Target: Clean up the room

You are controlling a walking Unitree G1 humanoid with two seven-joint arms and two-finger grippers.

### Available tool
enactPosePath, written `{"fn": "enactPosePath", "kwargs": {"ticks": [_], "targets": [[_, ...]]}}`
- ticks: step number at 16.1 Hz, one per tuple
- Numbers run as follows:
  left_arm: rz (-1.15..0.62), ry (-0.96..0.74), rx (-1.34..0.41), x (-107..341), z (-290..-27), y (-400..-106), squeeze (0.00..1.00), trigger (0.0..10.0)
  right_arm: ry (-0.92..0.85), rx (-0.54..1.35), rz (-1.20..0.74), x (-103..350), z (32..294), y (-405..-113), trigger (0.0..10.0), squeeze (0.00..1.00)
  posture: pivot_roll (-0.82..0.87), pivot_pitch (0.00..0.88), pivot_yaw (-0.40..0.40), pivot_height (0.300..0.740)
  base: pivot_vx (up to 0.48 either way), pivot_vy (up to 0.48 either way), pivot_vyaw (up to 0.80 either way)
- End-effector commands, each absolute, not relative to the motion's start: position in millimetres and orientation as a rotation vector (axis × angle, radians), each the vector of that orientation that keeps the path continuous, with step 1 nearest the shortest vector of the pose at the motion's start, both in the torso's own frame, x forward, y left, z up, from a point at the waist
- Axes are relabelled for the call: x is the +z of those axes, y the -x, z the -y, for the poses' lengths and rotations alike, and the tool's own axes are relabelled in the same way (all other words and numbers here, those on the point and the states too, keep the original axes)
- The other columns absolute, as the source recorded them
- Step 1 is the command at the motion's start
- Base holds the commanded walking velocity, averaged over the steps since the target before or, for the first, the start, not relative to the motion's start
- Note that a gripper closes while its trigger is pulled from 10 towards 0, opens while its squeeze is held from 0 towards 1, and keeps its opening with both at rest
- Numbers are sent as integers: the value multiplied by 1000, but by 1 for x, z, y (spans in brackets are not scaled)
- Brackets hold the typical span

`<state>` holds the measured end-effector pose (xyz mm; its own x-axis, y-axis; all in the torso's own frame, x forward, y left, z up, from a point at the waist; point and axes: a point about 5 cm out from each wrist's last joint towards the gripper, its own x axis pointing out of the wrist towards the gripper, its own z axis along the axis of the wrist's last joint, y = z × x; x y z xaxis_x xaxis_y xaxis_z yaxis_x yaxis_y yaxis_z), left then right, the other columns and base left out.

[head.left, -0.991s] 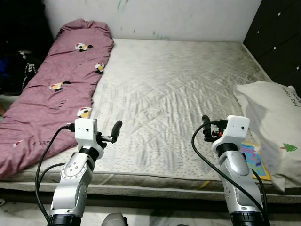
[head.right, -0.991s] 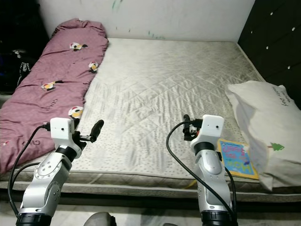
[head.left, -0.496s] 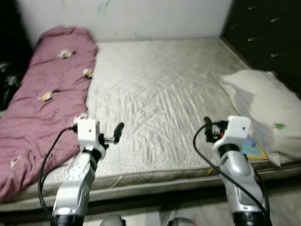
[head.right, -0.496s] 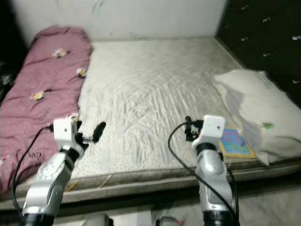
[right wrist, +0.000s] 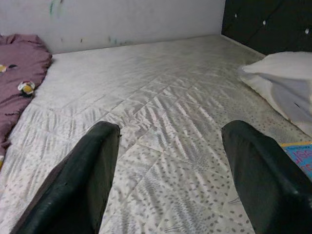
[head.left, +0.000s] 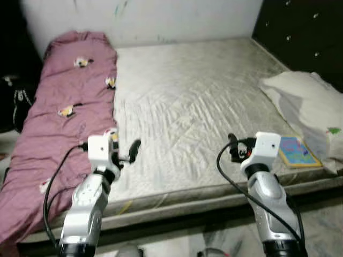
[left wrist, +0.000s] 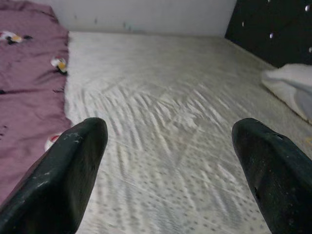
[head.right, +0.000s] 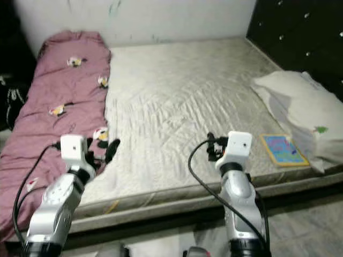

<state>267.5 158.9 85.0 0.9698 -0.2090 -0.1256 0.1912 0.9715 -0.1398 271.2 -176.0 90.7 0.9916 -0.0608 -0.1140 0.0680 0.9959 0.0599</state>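
Three soft or flat things lie on the big bare mattress (head.left: 193,107): a purple blanket (head.left: 59,118), a white pillow (head.left: 308,110) and a small book (head.left: 298,152). The purple blanket has little bird pictures on it and runs all along the robot's left side of the mattress, from the white wall (head.left: 161,19) down to the near edge, where it hangs over a bit. The white pillow sits on the far right side, close to the dark padded wall (head.left: 303,32). It has a tiny green tree printed on it. The small book is blue with bright pictures and a yellow edge, and it lies flat just beside the pillow, near the front edge of the mattress. The middle of the mattress is cream with a stitched diamond pattern and some wrinkles. The left gripper (head.left: 133,150) is held up over the near edge of the mattress, right next to the blanket's edge, and its two black fingers (left wrist: 63,180) are spread wide apart with nothing between them. The right gripper (head.left: 233,150) is held up over the near right part of the mattress, not far from the book, and its fingers (right wrist: 83,185) are also spread wide with nothing in them. Something dark sits on the floor to the far left, but it is too dim to tell what it is.
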Motion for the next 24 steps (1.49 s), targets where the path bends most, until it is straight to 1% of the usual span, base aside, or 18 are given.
{"fn": "enactPosePath", "kwargs": {"ticks": [1, 4, 24], "targets": [[-144, 107, -181, 85, -169, -266, 0, 10000, -75, -38, -92, 96, 167, -274, 10000, 0, -24, 0, -11, 740, 0, 465, 0], [-145, 105, -181, 84, -168, -267, 0, 10000, -66, -15, -93, 96, 166, -275, 10000, 0, -23, 0, -12, 740, 0, 465, 0], [-141, 106, -137, 85, -171, -267, 0, 10000, -74, -8, -126, 92, 165, -275, 10000, 0, -17, 0, -17, 740, 0, 471, 0]]}}
